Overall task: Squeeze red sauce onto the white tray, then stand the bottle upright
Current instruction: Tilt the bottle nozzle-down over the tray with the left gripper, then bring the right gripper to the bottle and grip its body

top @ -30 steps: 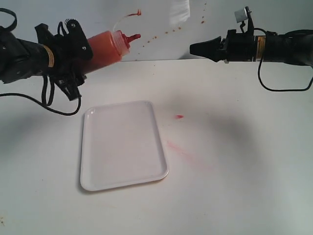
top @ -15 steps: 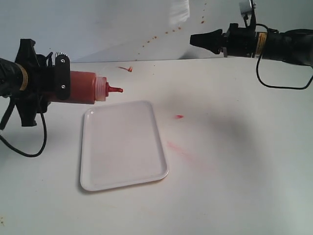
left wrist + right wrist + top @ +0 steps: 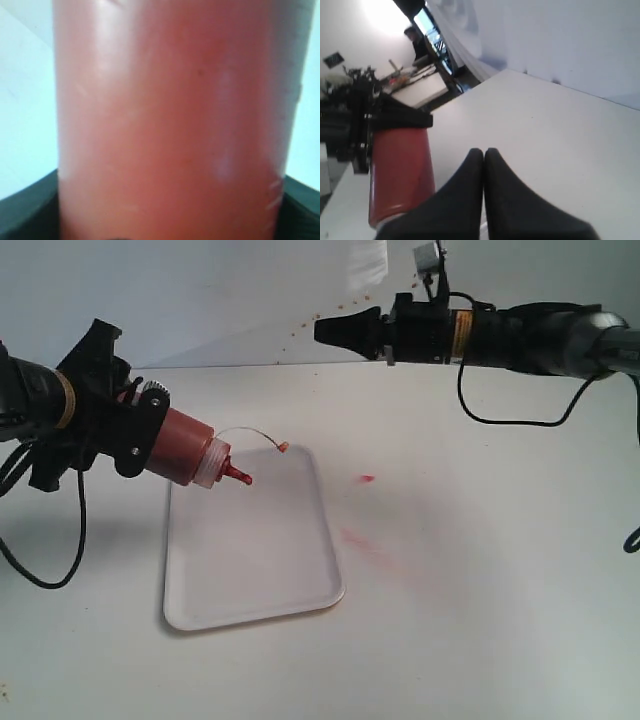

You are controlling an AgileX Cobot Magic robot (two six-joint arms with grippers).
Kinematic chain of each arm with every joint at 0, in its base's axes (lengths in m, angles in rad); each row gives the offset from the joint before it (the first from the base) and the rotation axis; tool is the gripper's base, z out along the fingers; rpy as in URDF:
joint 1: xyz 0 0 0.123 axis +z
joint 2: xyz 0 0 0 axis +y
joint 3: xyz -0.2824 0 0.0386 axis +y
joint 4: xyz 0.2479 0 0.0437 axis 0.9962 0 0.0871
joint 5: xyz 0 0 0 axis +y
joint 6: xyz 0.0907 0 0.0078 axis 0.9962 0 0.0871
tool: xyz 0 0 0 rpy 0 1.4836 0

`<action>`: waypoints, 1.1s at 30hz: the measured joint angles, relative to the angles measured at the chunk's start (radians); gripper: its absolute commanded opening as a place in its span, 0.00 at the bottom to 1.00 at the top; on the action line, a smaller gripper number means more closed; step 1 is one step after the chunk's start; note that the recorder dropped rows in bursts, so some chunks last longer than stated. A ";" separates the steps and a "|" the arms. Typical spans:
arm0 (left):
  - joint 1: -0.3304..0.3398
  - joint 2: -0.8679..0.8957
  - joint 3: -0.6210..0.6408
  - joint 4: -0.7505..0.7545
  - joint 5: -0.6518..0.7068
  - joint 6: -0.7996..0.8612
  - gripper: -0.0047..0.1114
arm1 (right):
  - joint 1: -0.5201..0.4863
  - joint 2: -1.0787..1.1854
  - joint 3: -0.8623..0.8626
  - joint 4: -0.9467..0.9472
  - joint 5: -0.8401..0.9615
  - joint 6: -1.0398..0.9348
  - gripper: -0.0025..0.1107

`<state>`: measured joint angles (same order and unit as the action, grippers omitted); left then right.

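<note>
Nearest the camera in the exterior view, the white tray (image 3: 250, 570) lies flat on the white table (image 3: 480, 640), its long side running away from the viewer. Over the tray's far left corner hangs the bottle (image 3: 185, 448), tilted with its red-stained nozzle (image 3: 237, 476) pointing down and to the right, above the tray's surface. A thin curved strand (image 3: 250, 430) arcs from the bottle's neck to a small orange-red tip near the tray's far edge. The left gripper (image 3: 132, 432) is clamped around the bottle's lower body, its black fingers on either side. In the left wrist view the bottle (image 3: 170, 120) fills nearly the whole frame. To the right of the tray, a pale pink smear (image 3: 365, 545) marks the table, and just beyond it sits a small blob of red sauce (image 3: 367, 478), apart from the tray. Farthest back, the right gripper (image 3: 322, 330) hovers high above the table's rear edge, empty. Its fingers (image 3: 470, 200) are pressed together in the right wrist view, which also catches the bottle (image 3: 400, 175) beyond them. Reddish specks (image 3: 340, 308) dot the wall (image 3: 200, 290) behind.
</note>
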<state>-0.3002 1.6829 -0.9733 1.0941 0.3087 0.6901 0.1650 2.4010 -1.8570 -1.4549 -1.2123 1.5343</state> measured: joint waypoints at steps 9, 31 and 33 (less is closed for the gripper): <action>-0.004 0.000 0.000 0.144 0.000 0.005 0.04 | 0.119 -0.093 0.000 -0.253 0.032 -0.178 0.94; -0.013 0.000 0.000 0.299 -0.070 0.007 0.04 | 0.387 -0.028 0.000 -0.296 0.349 -0.119 0.90; -0.013 0.000 0.000 0.304 -0.088 0.007 0.04 | 0.405 -0.027 0.000 -0.296 0.386 -0.119 0.79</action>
<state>-0.3131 1.6829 -0.9733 1.3979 0.2207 0.6974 0.5704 2.3741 -1.8570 -1.7508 -0.8261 1.4155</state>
